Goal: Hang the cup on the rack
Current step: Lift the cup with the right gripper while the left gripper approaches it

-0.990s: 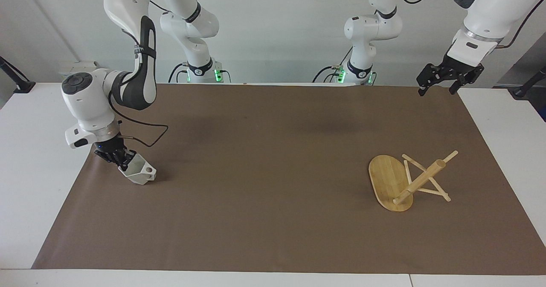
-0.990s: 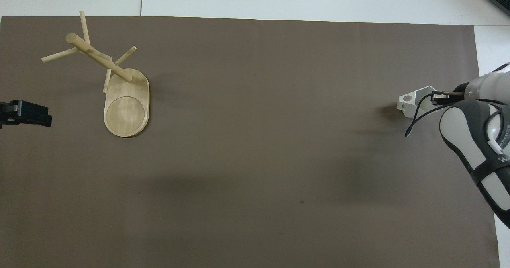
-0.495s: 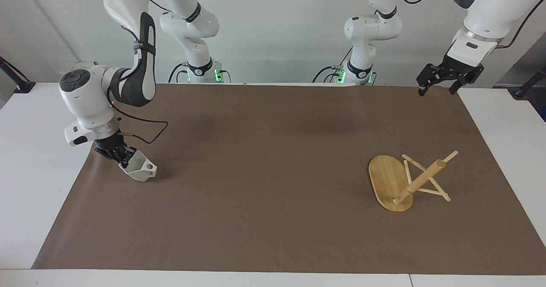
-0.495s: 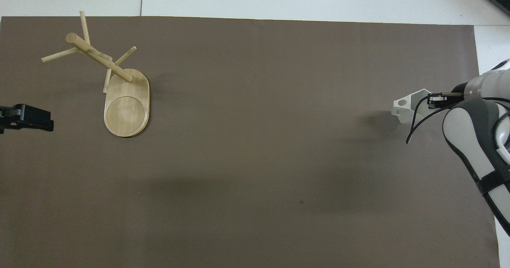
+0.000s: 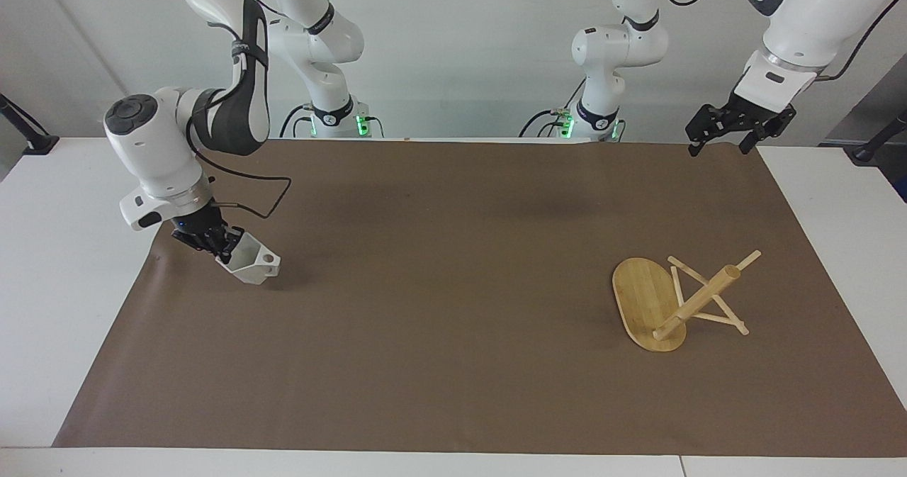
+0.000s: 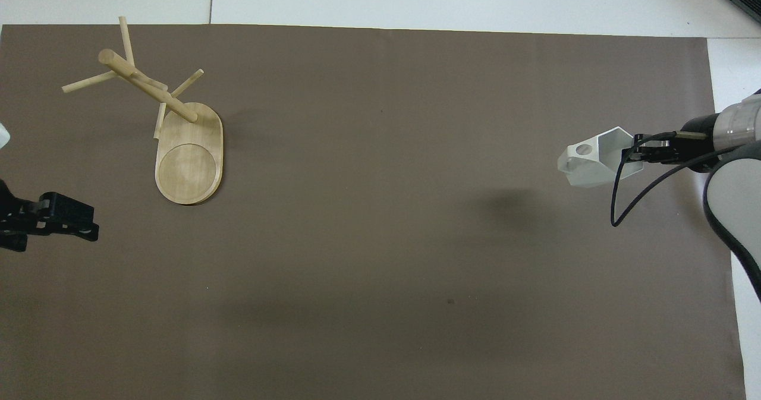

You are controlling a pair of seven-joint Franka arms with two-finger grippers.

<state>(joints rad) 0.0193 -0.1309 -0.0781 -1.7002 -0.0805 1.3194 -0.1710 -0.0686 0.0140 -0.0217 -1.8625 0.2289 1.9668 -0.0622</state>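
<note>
Vs a sec ago, your right end effector (image 5: pixel 225 247) has lifted the cup (image 5: pixel 251 263) clear of the brown mat (image 5: pixel 453 363) and carried it toward mid-worktop; in the overhead view the cup has slid toward 9 o'clock and its shadow now sits apart from it, at about 7 o'clock. The left end effector (image 5: pixel 717 141) has drifted too: in the overhead view it has dropped toward 6 o'clock along the mat's edge.

Right end effector: clamped on the cup's rim, fingers pinching the wall, cup hanging in the air over the right arm's end of the mat. Cup is tilted, mouth facing up and toward the robots. In the overhead view its handle w/ the round hole points to about 9 o'clock, i.e. toward the rack (image 5: pixel 666 298).

Left end effector: fingers spread wide, nothing in them, hovering over the mat corner at the left arm's end, waiting.

Rack hasn't moved: it stands upright at the left arm's end of the worktop, well apart from the cup. Oval base lies flat, pegs clear of the mat. In the overhead view the post's long axis runs from the base up toward about 10 o'clock.
</note>
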